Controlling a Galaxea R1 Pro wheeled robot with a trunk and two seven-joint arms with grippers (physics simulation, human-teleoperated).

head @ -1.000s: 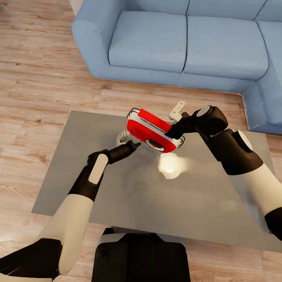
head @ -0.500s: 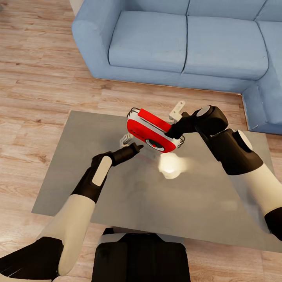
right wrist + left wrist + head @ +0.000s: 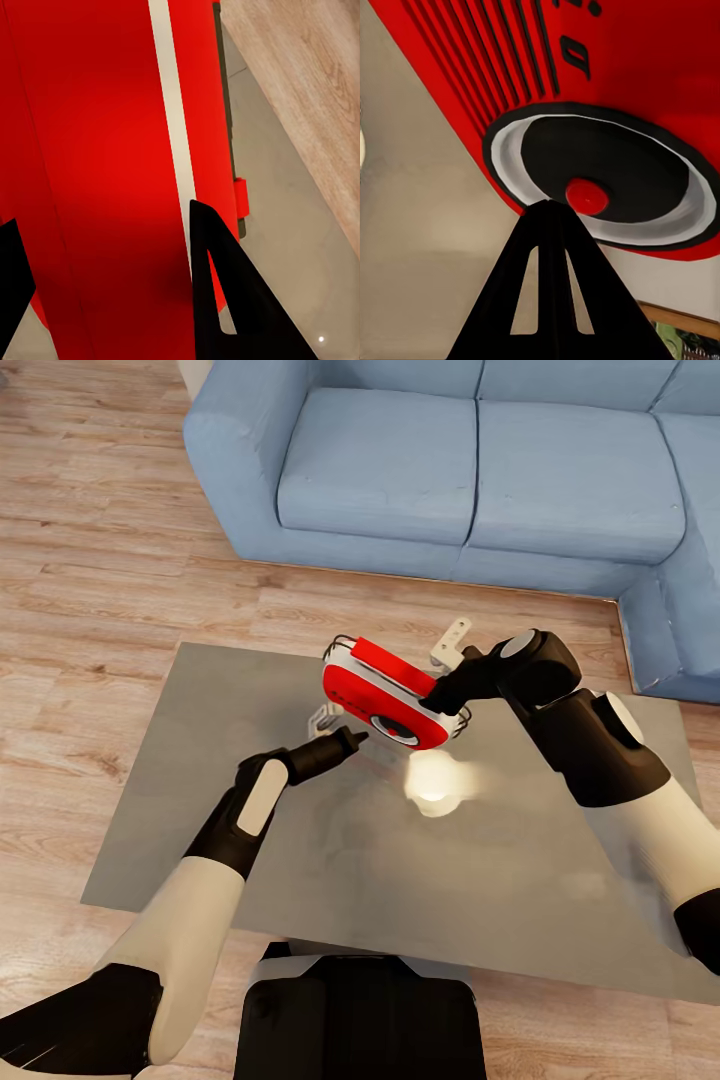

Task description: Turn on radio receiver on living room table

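The red radio receiver point(image 3: 385, 690) with silver-white trim hangs tilted just above the grey-brown table point(image 3: 300, 860), its far end raised. My right gripper point(image 3: 442, 695) is shut on the radio's right end; in the right wrist view the red body point(image 3: 97, 150) sits between the two black fingers point(image 3: 225, 300). My left gripper point(image 3: 350, 738) is shut, its joined fingertips point(image 3: 550, 214) just left of the red knob point(image 3: 586, 196) in the round dark dial point(image 3: 607, 169). I cannot tell whether tip and knob touch.
The blue L-shaped sofa point(image 3: 480, 460) stands behind the table and wraps round on the right. Light wood plank floor point(image 3: 90, 560) lies to the left. A bright light reflection point(image 3: 435, 780) shines on the tabletop under the radio. My dark base point(image 3: 360, 1015) meets the table's near edge.
My left gripper has crept right and slightly back, from beside the radio's lower left corner to the dial. The radio and right arm have barely moved.
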